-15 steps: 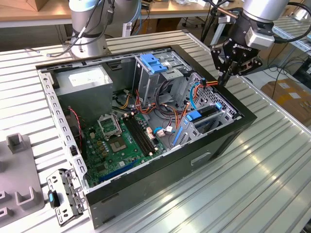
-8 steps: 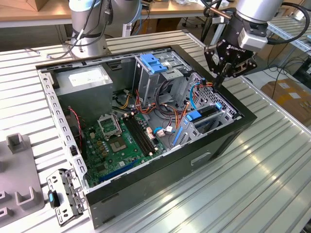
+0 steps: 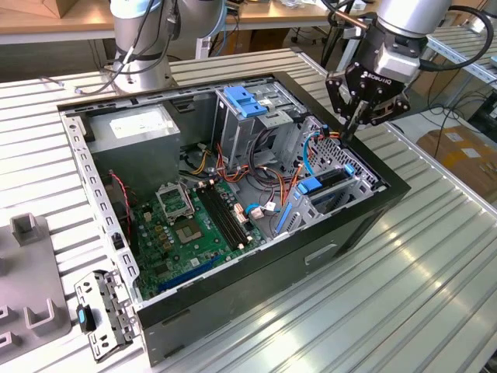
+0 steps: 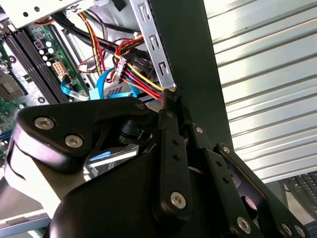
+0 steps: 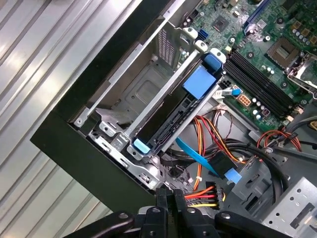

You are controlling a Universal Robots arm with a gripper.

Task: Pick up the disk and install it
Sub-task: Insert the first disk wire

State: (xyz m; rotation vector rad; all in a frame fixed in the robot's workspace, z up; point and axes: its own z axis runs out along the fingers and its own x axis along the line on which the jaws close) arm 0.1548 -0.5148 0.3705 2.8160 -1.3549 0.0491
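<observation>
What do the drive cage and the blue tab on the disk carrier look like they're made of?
Drive cage: probably bare sheet steel, dull grey with folded edges and punched holes. Blue carrier tab: likely moulded plastic, evenly coloured, rounded corners.

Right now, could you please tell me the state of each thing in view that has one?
computer case: lying on its side, side panel off.
disk: on edge in the drive cage, not gripped.
gripper: jaws closed on wires of the cable bundle.
memory slots: empty.

Robotics lab: open computer case point(image 3: 326, 250) on ribbed aluminium tabletop point(image 3: 404, 311), wooden desks point(image 3: 46, 22) behind
</observation>
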